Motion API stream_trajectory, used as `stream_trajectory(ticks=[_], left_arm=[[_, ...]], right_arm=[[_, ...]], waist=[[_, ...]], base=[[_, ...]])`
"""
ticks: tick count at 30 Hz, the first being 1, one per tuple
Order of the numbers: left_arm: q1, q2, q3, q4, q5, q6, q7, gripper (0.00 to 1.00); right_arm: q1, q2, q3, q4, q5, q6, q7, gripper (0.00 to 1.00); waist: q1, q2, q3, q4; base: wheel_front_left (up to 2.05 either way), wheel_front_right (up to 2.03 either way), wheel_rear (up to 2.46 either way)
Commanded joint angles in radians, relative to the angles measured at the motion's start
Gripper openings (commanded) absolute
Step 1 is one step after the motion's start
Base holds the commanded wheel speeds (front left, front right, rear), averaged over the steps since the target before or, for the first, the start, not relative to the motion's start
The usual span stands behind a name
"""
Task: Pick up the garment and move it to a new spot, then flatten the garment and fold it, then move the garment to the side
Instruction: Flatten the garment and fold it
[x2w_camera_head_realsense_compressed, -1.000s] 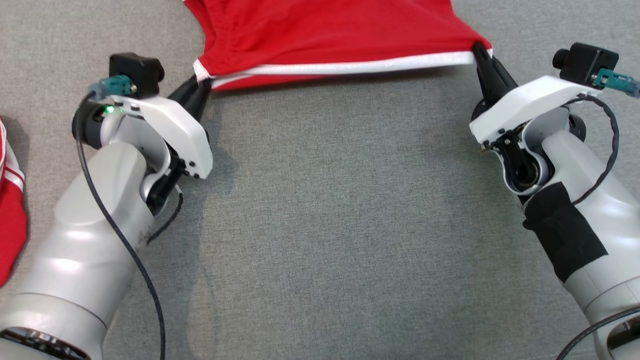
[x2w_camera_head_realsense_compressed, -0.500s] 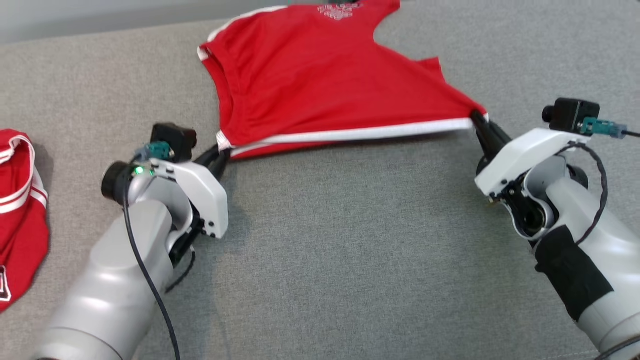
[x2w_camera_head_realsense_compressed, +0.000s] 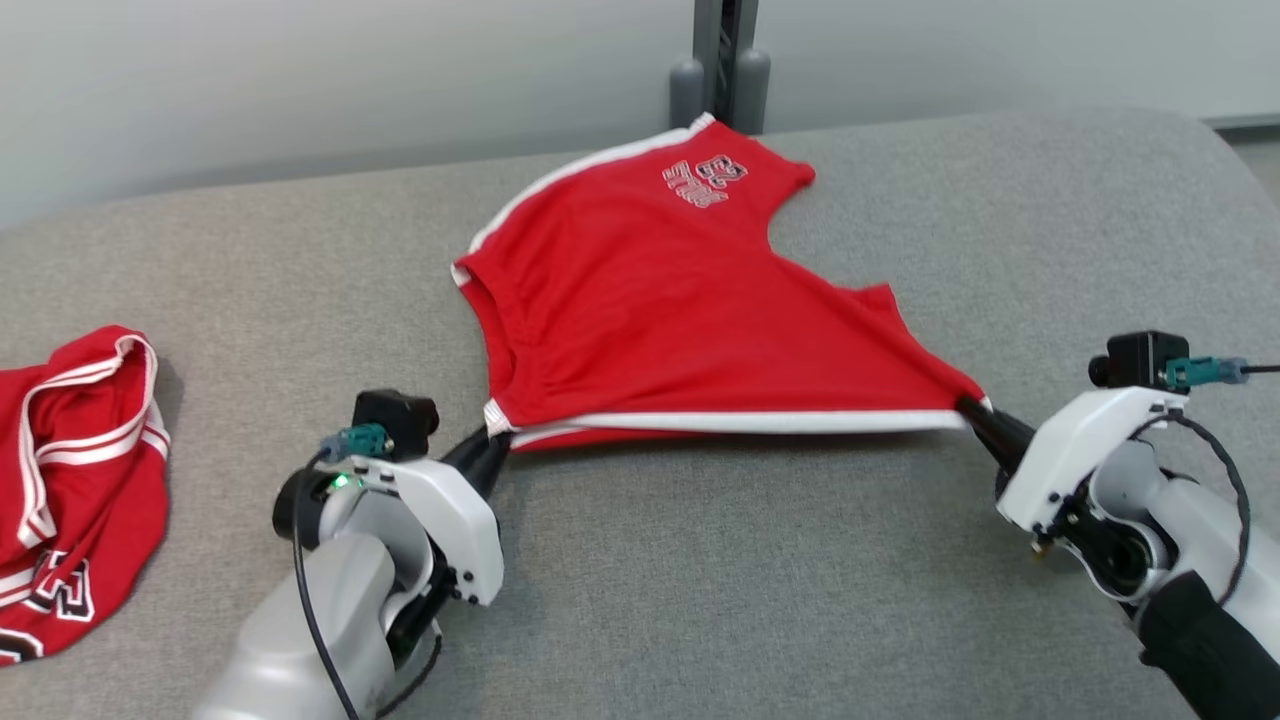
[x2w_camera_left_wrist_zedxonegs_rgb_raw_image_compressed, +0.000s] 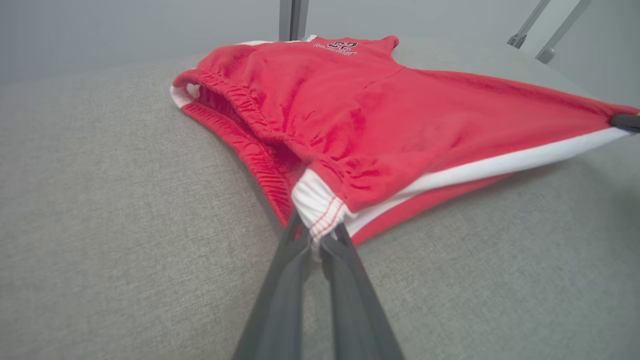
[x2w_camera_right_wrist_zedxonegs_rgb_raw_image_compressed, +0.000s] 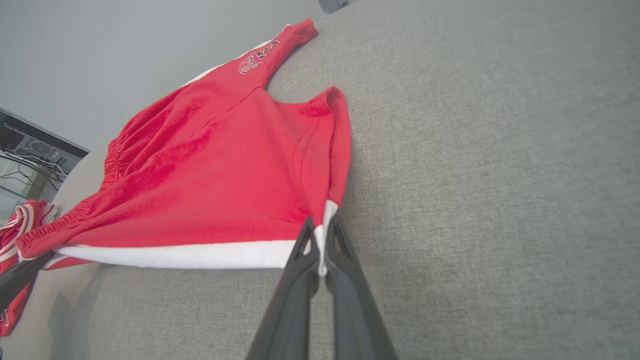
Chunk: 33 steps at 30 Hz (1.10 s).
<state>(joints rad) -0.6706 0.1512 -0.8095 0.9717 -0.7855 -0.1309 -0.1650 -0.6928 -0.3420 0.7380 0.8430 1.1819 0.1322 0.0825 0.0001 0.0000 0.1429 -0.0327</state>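
Garment (x2w_camera_head_realsense_compressed: 650, 300) stretches, pinched by left hand (x2w_camera_head_realsense_compressed: 492, 435) and right hand (x2w_camera_head_realsense_compressed: 968, 406); head view adds red jersey (x2w_camera_head_realsense_compressed: 90, 480).

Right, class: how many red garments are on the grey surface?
2. The red shorts lie mid-surface, stretched between the left fingers and right fingers; a second red garment lies at the far left, partly out of frame.

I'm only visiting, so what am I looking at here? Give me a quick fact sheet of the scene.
surface: grey fabric surface
main item: red garment with white trim, spread out
left claw: shut on the garment's near-left corner
right claw: shut on its near-right corner
edge between claws: pulled taut
other item: second red garment, crumpled at the far left, apart from both claws
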Motion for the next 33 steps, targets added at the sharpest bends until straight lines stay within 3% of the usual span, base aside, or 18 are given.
stream_trajectory(ticks=[1,14,22,33], left_arm=[[0.019,0.016,-0.002,-0.004,-0.006,0.001,-0.005,0.00],[0.217,0.050,-0.042,-0.200,-0.074,0.004,0.007,0.00],[0.349,0.101,-0.061,-0.399,-0.099,0.047,0.049,0.00],[0.501,0.218,-0.086,-0.721,-0.136,0.138,0.170,0.00]], right_arm=[[0.022,-0.026,0.002,-0.009,0.010,-0.003,0.014,0.00],[0.172,-0.207,0.030,-0.223,0.113,-0.003,0.214,0.00],[0.253,-0.302,0.013,-0.343,0.169,-0.002,0.342,0.00],[0.360,-0.413,-0.052,-0.497,0.189,-0.002,0.436,0.00]], waist=[[-0.0001,0.0000,-0.024,0.011],[-0.0001,0.0000,-0.098,0.043],[-0.0001,0.0000,-0.133,0.043],[-0.0001,0.0000,-0.143,0.035]], base=[[0.00,0.00,0.00],[0.00,0.00,0.00],[0.00,0.00,0.00],[0.00,0.00,0.00]])
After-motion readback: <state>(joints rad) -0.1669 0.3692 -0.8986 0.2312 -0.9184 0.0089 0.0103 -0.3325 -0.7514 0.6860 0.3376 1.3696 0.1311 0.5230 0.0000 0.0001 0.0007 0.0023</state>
